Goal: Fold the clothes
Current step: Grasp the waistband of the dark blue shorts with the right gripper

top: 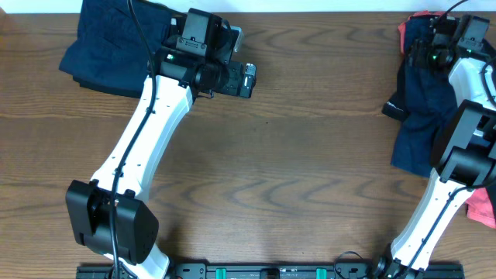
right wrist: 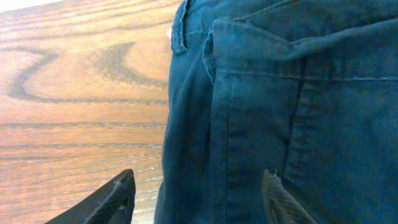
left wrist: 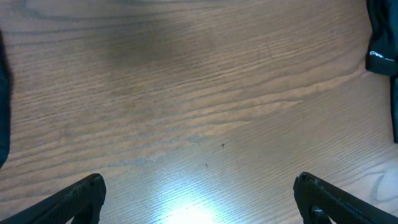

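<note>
A folded navy garment [top: 105, 48] lies at the table's back left. My left gripper [top: 249, 80] is open and empty, just right of it over bare wood; in the left wrist view [left wrist: 199, 183] both fingers hang over the tabletop. A heap of navy clothes [top: 418, 116] lies at the right edge, with the black-and-coral shirt [top: 406, 29] showing at its top. My right gripper [top: 425, 53] is open over that heap. In the right wrist view [right wrist: 199, 180] its fingers straddle the edge of a navy trouser-like garment [right wrist: 298, 93] with waistband and pocket seams.
The wooden table [top: 294, 170] spans the view. More coral cloth [top: 482, 208] lies at the right edge beside the right arm. In the left wrist view a dark garment with a small label [left wrist: 380, 57] shows at the far right and dark cloth [left wrist: 3, 118] at the left edge.
</note>
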Controlling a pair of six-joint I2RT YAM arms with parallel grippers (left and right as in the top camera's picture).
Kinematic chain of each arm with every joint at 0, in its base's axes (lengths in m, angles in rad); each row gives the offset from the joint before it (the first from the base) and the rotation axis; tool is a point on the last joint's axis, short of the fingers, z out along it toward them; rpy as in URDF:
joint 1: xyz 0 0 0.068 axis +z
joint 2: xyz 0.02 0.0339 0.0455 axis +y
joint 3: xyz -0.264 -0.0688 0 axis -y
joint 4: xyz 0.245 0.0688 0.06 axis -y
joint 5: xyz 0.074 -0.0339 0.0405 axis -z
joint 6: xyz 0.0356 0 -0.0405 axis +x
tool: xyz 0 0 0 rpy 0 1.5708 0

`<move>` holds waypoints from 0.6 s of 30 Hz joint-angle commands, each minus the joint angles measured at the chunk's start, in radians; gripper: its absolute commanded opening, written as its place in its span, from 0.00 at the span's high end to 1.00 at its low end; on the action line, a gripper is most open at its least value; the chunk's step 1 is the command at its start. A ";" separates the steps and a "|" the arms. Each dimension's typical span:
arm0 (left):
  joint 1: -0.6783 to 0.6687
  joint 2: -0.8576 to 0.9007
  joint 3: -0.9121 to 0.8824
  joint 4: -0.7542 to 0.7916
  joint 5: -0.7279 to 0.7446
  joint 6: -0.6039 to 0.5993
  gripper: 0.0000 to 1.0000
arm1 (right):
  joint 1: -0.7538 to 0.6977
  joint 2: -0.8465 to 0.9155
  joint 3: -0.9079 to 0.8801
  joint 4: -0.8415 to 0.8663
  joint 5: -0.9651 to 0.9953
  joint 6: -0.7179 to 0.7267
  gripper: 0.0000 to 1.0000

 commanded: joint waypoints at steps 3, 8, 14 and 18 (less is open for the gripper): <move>0.001 0.017 -0.008 0.004 0.012 0.016 0.02 | -0.028 -0.045 0.012 -0.036 0.019 0.040 0.37; 0.001 0.017 -0.008 0.005 0.012 0.016 0.02 | -0.030 -0.028 0.001 -0.048 0.076 0.032 0.37; 0.001 0.017 -0.008 0.000 0.012 0.016 0.02 | -0.030 0.005 -0.002 -0.048 0.082 0.015 0.38; 0.001 0.017 -0.008 0.000 0.012 0.016 0.02 | -0.030 0.022 -0.002 -0.045 0.082 -0.019 0.38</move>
